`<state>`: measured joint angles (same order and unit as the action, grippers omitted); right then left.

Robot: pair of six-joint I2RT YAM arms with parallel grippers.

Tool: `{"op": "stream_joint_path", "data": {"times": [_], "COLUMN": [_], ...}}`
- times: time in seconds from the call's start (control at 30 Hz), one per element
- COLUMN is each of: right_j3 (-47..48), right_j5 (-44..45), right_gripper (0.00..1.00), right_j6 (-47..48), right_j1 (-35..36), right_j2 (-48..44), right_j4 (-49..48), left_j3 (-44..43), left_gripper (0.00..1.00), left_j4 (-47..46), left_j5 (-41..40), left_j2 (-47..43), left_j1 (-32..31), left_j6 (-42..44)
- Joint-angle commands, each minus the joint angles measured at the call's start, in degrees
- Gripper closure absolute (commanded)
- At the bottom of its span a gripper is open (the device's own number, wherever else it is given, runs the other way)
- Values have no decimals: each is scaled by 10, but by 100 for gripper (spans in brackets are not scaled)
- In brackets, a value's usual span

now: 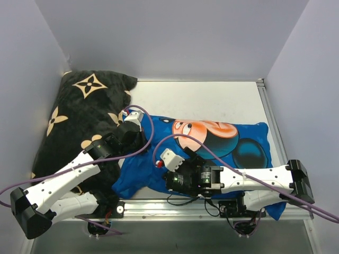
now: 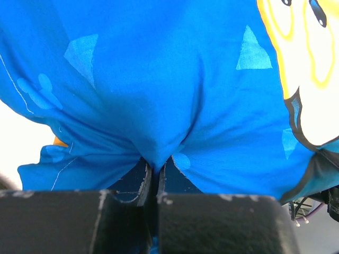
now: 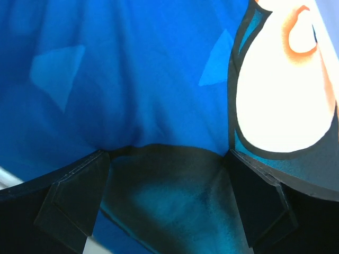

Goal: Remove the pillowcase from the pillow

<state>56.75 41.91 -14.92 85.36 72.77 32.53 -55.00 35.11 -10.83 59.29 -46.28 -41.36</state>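
Note:
The blue mouse-print pillowcase (image 1: 212, 145) lies across the middle and right of the table, bulging; the pillow inside it is hidden. My left gripper (image 1: 142, 136) is at its left end, and in the left wrist view it (image 2: 155, 172) is shut on a pinched fold of the blue fabric (image 2: 159, 106). A sliver of orange (image 2: 59, 142) shows under the fabric's left edge. My right gripper (image 1: 165, 170) is over the near left part of the pillowcase. In the right wrist view it (image 3: 169, 196) is wide open, with its fingers (image 3: 79, 196) resting on the blue fabric (image 3: 137, 79) and gripping nothing.
A large black cushion with beige flower motifs (image 1: 85, 116) fills the left side, under and beside my left arm. Grey walls close the back and sides. A metal rail (image 1: 175, 207) runs along the near table edge. Purple cables loop over both arms.

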Motion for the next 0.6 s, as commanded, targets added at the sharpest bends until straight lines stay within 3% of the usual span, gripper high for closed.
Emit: {"op": "stream_joint_path", "data": {"times": [0.0, 0.03, 0.13, 0.17, 0.27, 0.3, 0.4, 0.43, 0.57], "right_j3": [-4, -3, -5, 0, 27, 40, 101, 118, 203], "right_j5": [81, 73, 17, 5, -38, -59, -123, -183, -265], "right_gripper": [4, 7, 32, 52, 82, 88, 99, 99, 100], "right_j6": [-10, 0, 33, 39, 62, 69, 85, 86, 89], "right_j1": [-22, -47, -89, -101, -140, -149, -203, -220, -281], "right_j2": [11, 11, 1, -3, -23, -29, -59, -68, -53], "right_j4": [10, 5, -24, -33, -39, -40, -40, -41, -31], "left_j3": [-32, -31, -30, -29, -28, -27, -26, -26, -32], "left_gripper": [100, 100, 100, 100, 100, 100, 100, 100, 97], "left_j4": [-16, -15, -15, -15, -15, -15, -15, -15, -25], "left_j5": [-14, -13, -9, -8, -3, -3, -4, -5, -18], "left_j2": [-20, -24, -33, -34, -34, -33, -22, -11, 13], "left_j1": [8, 8, 8, 8, 8, 8, 8, 8, 9], "left_j6": [-3, -3, -2, -2, 3, 6, 11, 12, 22]}}
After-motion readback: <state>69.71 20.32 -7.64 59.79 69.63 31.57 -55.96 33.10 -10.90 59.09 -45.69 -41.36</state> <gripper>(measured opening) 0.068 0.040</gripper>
